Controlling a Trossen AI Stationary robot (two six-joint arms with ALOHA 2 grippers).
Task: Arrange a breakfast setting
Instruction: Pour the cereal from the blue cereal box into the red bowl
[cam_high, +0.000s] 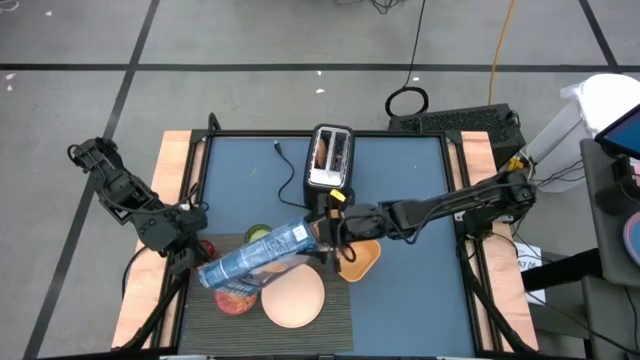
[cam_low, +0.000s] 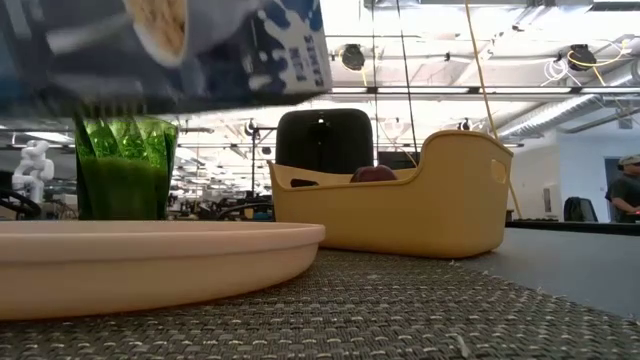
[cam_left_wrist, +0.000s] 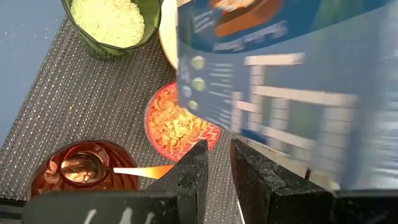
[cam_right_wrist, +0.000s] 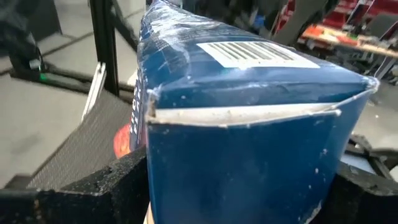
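The blue cereal box (cam_high: 255, 257) is grasped by its end between the fingers of the right gripper (cam_high: 322, 232) and is held tilted above the dark ribbed placemat (cam_high: 200, 315), its far end lowered toward the left over the pink bowl (cam_high: 236, 299). In the right wrist view the box (cam_right_wrist: 249, 118) fills the frame, with a dark finger (cam_right_wrist: 81, 186) pressed against each side. The pink bowl (cam_left_wrist: 177, 122) is seen in the left wrist view to hold orange-yellow cereal flakes.

The left gripper (cam_high: 183, 245) is positioned at the left edge of the placemat, just beside the red glass (cam_high: 205, 248). Its fingers (cam_left_wrist: 189, 171) are seen nearly closed with only a narrow gap and nothing between them. The red-handled spoon (cam_left_wrist: 109, 169) is rested in the red glass (cam_left_wrist: 84, 168), its handle pointing toward those fingers.

The small green cup (cam_high: 257, 234) is placed at the far edge of the placemat, partly hidden beneath the box; in the left wrist view it (cam_left_wrist: 112, 25) appears to be filled with something pale and grainy, though that cannot be told for certain. The round peach plate (cam_high: 294, 297) is set on the placemat to the right of the bowl. A yellow tray (cam_high: 360, 258) lies on the blue counter (cam_high: 410, 300) just right of the placemat, and the silver-black toaster (cam_high: 331, 157) stands farther back.
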